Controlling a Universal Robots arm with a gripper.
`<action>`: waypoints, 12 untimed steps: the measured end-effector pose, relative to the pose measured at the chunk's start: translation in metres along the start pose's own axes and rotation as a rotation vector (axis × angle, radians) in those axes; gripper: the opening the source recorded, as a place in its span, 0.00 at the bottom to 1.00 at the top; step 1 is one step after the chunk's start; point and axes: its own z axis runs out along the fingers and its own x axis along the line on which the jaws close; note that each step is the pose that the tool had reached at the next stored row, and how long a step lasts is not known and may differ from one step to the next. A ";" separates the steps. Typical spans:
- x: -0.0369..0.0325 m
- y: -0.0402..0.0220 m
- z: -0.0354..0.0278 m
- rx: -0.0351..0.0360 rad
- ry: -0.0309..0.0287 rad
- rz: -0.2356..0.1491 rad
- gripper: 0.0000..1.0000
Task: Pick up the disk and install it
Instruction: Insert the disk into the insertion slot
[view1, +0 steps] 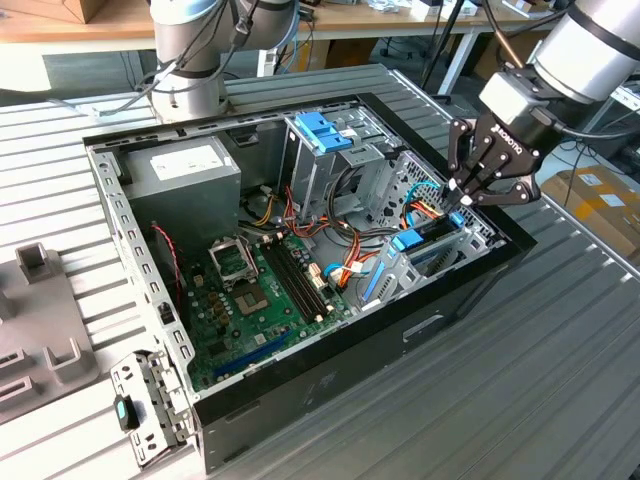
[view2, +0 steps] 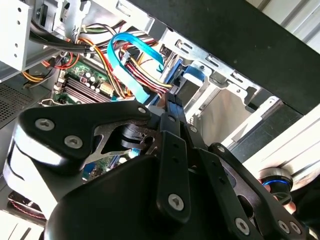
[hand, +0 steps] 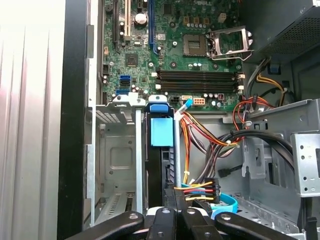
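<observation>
The gripper is hanging over the corner of the computer case at the exterior view's right. Its fingers are sitting close together, with their tips right at the near end of the disk. I cannot tell if they are pinching anything.

The disk is standing on its edge in a slot of the metal bay, with its blue tab showing. It is looking most of the way in.

A bunch of wires is lying just beside the slot. If the gripper is pushing a bit crooked, the disk could be jamming in its rails, or the fingers could be catching a wire and tugging it loose.

The case is also holding the green board, the grey box and the tall cage with a blue top. The bay space beside the disk is sitting empty
</observation>
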 end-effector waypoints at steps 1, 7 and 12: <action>0.0001 -0.0001 0.0011 -0.0009 -0.0001 0.000 0.11; 0.0009 -0.0015 0.0107 -0.0082 -0.0004 0.001 0.11; 0.0012 -0.0018 0.0132 -0.0103 -0.0017 0.001 0.11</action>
